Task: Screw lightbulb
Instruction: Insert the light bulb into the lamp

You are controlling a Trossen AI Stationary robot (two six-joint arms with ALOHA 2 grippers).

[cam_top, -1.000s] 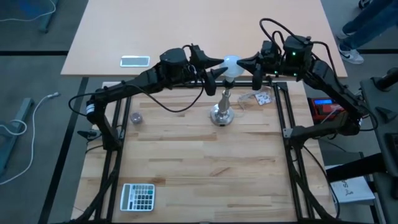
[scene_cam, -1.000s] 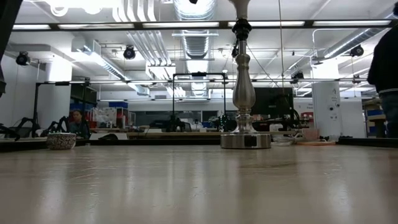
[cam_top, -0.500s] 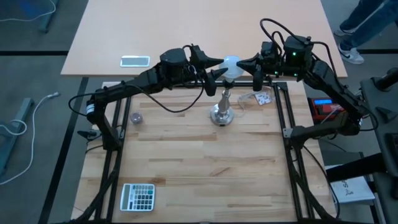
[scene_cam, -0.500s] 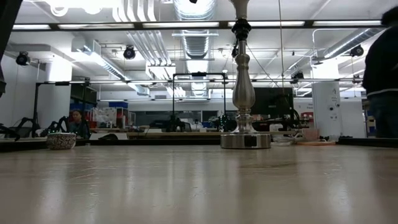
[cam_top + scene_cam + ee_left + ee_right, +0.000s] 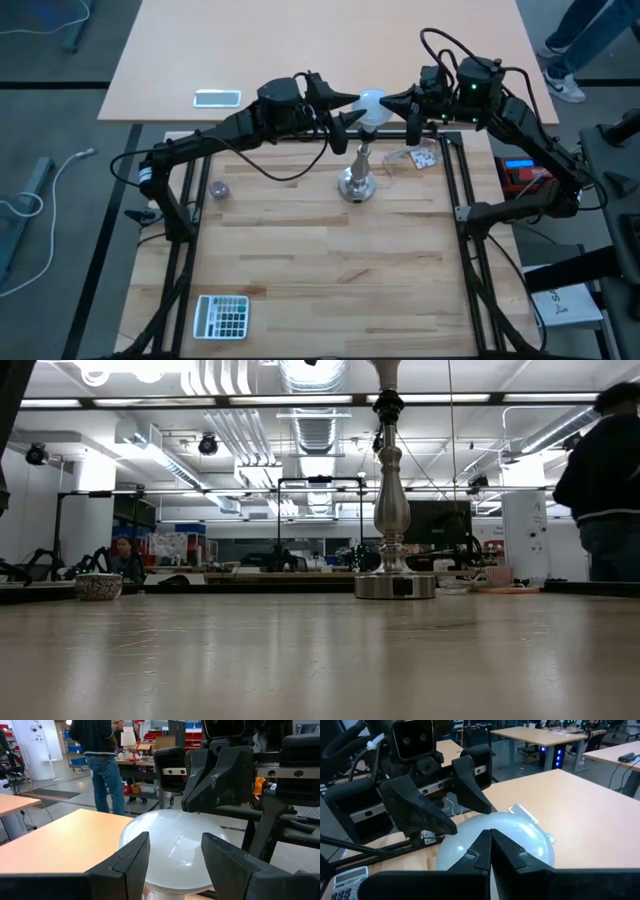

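The white lightbulb (image 5: 372, 102) stands globe up on top of the silver stand (image 5: 357, 180), at the far middle of the wooden table. My left gripper (image 5: 351, 108) reaches in level from the left. It is open, with a finger on either side of the globe (image 5: 172, 845). My right gripper (image 5: 386, 101) comes in level from the right, shut, its tips right at the globe (image 5: 520, 840). The low view shows only the stand (image 5: 391, 510); the bulb and both grippers are above that picture. My left gripper has its fingers (image 5: 131, 857) level on either side of the globe's widest part; whether they touch the glass I cannot tell. My right gripper's shut fingertips (image 5: 482, 847) stand against the globe's right side, and I cannot tell whether they touch it.
A phone (image 5: 217, 97) lies on the far tan table, and a calculator (image 5: 221, 316) lies at the near left corner. Left of the stand sits a small round bowl (image 5: 218, 189); right of it is a clear plastic piece (image 5: 415, 158). A person (image 5: 608, 480) stands beyond the table.
Both arms have kept still around the bulb. In the low view a person has stepped farther in from the right, behind the table.
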